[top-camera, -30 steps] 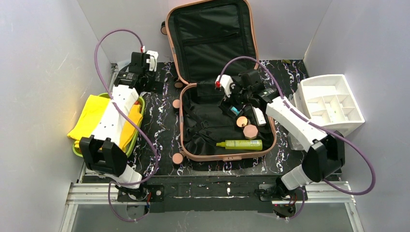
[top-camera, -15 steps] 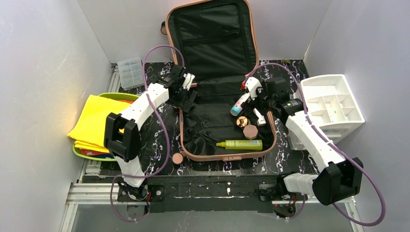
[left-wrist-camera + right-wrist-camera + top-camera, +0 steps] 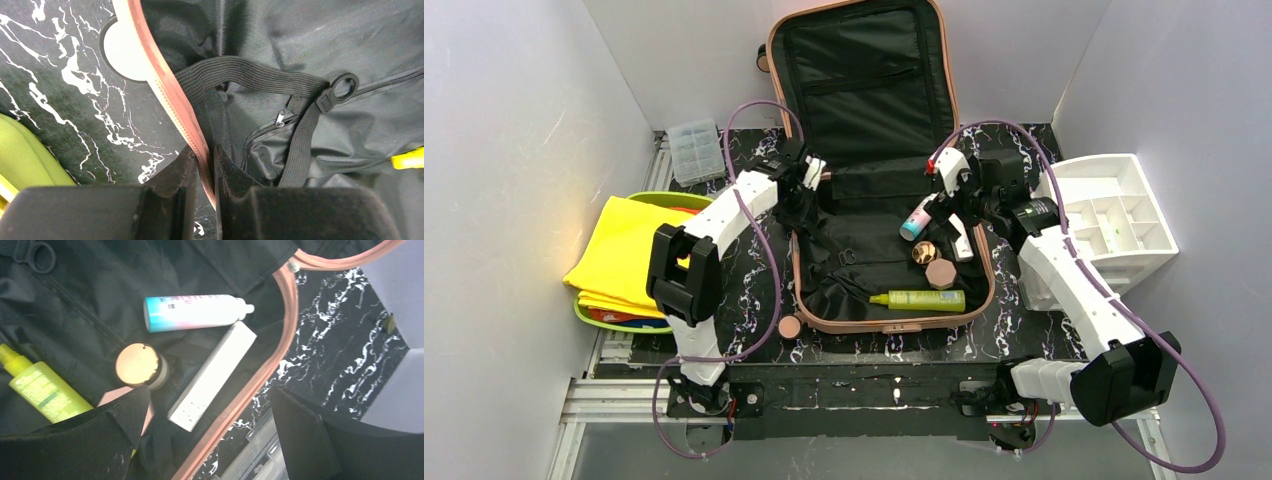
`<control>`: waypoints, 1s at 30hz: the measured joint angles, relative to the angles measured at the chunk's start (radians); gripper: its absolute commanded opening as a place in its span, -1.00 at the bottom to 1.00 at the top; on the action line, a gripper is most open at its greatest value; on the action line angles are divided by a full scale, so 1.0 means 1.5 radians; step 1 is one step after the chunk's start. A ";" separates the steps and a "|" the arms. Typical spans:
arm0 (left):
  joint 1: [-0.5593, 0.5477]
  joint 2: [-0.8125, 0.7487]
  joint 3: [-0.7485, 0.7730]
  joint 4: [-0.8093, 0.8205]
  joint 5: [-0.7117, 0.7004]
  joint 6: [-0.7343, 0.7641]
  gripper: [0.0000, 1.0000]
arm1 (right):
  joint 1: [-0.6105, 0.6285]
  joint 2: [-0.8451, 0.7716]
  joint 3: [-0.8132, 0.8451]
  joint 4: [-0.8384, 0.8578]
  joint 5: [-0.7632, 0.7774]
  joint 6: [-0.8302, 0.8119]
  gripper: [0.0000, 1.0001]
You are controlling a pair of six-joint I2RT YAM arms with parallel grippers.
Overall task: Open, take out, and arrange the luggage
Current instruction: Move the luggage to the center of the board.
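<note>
The luggage [image 3: 894,327] lies open on the marbled mat, with its salmon-pink lid propped against the back wall. My left gripper [image 3: 802,205] is at its left side. In the left wrist view that gripper [image 3: 204,152] is shut on the pink zip rim [image 3: 160,75], one finger outside and one inside. My right gripper [image 3: 959,225] hovers open over the right rim [image 3: 280,340], holding nothing. Inside lie a pink-blue bottle [image 3: 192,312], a white box [image 3: 212,375], a gold-lid jar [image 3: 137,365], a pink jar [image 3: 940,272] and a lime bottle [image 3: 919,299].
A white drawer organizer [image 3: 1114,215] stands at the right. A lime-green tray [image 3: 589,315] with yellow cloth [image 3: 624,250] sits at the left. A clear compartment box [image 3: 694,150] is at the back left. A round pink disc [image 3: 790,327] lies near the luggage's front left corner.
My left arm moved down from over the mat to the luggage's left rim and closed on it. The right gripper shifted toward the right rim and stayed open.
</note>
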 measured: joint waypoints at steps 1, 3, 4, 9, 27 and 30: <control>0.009 0.000 0.000 0.000 0.010 -0.007 -1.00 | 0.000 0.001 0.005 0.000 0.007 0.000 1.00; 0.035 0.002 0.000 0.000 0.039 -0.016 -1.00 | 0.000 0.004 0.013 0.002 0.026 0.002 1.00; 0.052 0.004 0.001 -0.001 0.061 -0.020 -1.00 | 0.000 0.008 0.016 0.006 0.040 0.006 1.00; 0.124 0.006 0.001 -0.006 0.105 -0.024 -1.00 | 0.000 0.061 0.042 0.054 0.104 0.038 1.00; 0.219 -0.020 -0.048 0.029 0.112 -0.021 -1.00 | -0.129 0.567 0.596 0.127 0.010 0.273 1.00; 0.224 -0.023 -0.053 0.034 0.119 -0.022 -1.00 | -0.134 0.623 0.618 0.127 -0.027 0.299 1.00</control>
